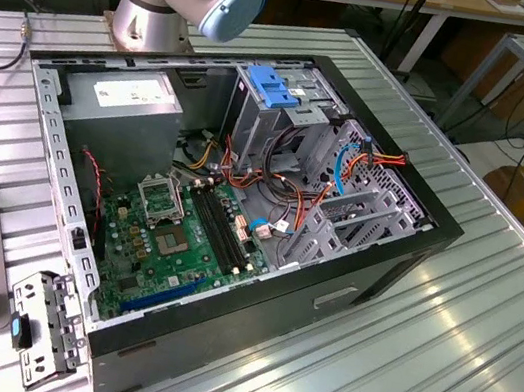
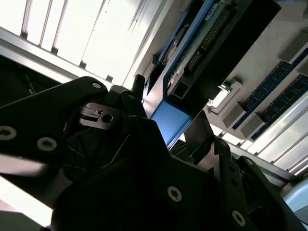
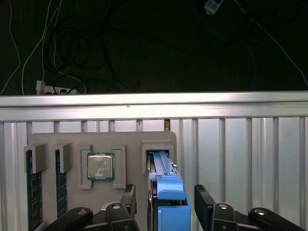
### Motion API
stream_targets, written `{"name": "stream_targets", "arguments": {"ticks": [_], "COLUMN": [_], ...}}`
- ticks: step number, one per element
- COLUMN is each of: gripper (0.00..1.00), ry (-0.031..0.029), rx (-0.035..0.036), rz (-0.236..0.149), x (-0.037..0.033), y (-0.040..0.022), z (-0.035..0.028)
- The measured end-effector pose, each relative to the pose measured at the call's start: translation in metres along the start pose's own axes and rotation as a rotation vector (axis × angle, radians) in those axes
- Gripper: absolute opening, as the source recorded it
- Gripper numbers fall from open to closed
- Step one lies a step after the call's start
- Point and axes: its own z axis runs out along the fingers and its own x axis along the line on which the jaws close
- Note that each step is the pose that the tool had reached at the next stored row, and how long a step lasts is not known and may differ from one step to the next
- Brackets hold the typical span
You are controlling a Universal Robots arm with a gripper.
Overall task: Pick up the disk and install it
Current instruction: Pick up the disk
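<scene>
The disk (image 3: 166, 178) stands on edge in a slot of a grey holder (image 3: 130, 144). It is a thin silver slab with a blue plastic bracket along its edge. My gripper (image 3: 166, 204) is open and straddles the disk, one black finger (image 3: 129, 199) on each side with a small gap to the bracket. In the second wrist view, the blue bracket (image 2: 171, 120) and the disk's circuit-board edge (image 2: 202, 43) run up between the black gripper parts. The open computer case (image 1: 249, 326) lies on the slatted table, with a blue latch plate (image 1: 273, 88) on its drive cage.
The holder also carries a processor chip (image 3: 100, 166) and two memory sticks (image 3: 33, 192). The table's edge (image 3: 154, 103) runs just beyond the holder, with cables on the dark floor past it. Inside the case are a grey power supply box (image 1: 125, 106), a motherboard (image 1: 184, 233) and loose wires.
</scene>
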Motion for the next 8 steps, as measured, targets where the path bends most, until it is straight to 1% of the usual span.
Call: {"name": "stream_targets", "arguments": {"ticks": [2, 7, 8], "gripper": [0.6, 0.6, 0.58], "ry": [-0.0004, -0.0004, -0.0004], "rx": [-0.0003, -0.0003, -0.0003], "rz": [0.0, 0.0, 0.0], "x": [0.0, 0.0, 0.0], "y": [0.0, 0.0, 0.0], "z": [0.0024, 0.0027, 0.0027]}}
